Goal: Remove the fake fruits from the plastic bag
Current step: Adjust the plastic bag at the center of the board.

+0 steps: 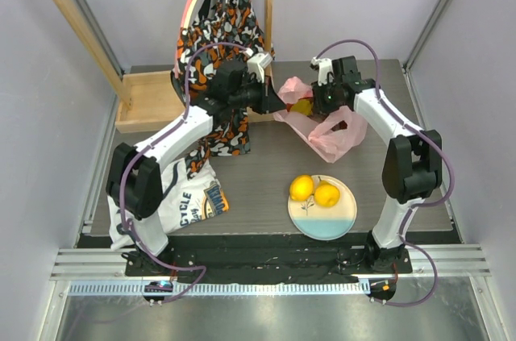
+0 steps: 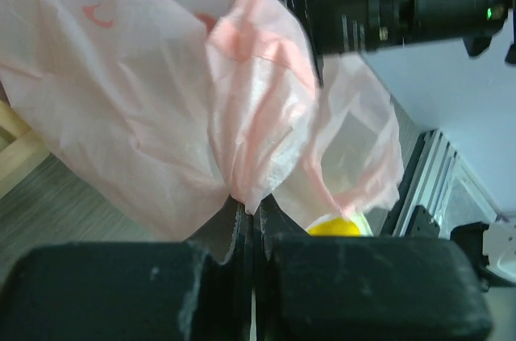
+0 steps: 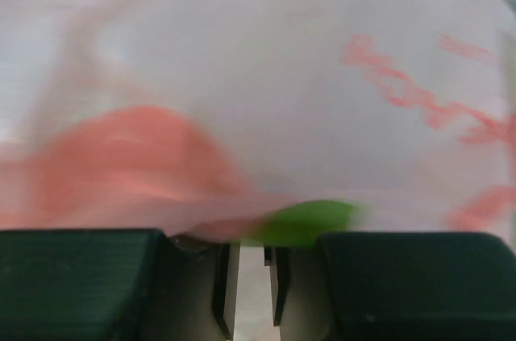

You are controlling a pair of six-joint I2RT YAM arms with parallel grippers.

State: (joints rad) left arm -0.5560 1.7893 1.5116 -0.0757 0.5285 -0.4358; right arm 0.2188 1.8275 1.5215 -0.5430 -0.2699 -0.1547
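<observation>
To the left of my left fingers, behind that arm, hangs a patterned garment (image 1: 218, 27). My left gripper (image 2: 251, 205) is pressed fully together on a twisted fold of the plastic bag (image 2: 137, 107). The thin pink film fans out ahead of the fingertips, upward and to both sides.

From above, the bag lies crumpled between my two sets of fingers, spilling back toward my right arm. Something yellowish shows at its mouth, midway between the two grippers.

Well behind both sets of fingers, toward my bases, two lemons (image 1: 301, 188) sit side by side on a round plate (image 1: 322, 228), outside the bag.

My right gripper (image 3: 251, 251) stands narrow, with only a slit between the fingers. Pink film fills everything ahead of it. A green piece (image 3: 310, 222) sits right at the tips, just ahead of the right finger, and a blurred red shape shows through the film ahead and to the left. I cannot tell whether these fingers have caught film or fruit.
</observation>
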